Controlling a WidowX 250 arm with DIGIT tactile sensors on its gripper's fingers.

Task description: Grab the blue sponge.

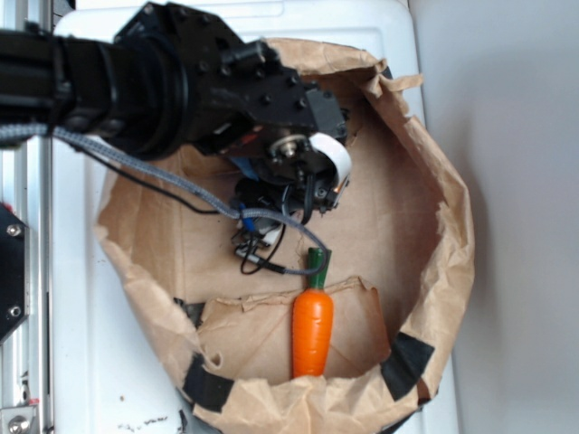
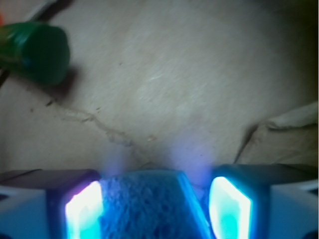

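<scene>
In the wrist view the green carrot top (image 2: 37,52) lies upper left, clear of the work, and at the bottom the end effector (image 2: 159,209) stands partly open with the blue sponge (image 2: 144,206) between its fingers, apparently lined up to close. Whether the pads press it is unclear, and in the exterior view the arm (image 1: 181,81) hides the sponge.

crumpled brown paper bag wall (image 1: 448,226) rings the workspace; orange plastic toy carrot with green top (image 1: 312,330) lies near front, bare cardboard floor (image 1: 389,217) to the right.
</scene>
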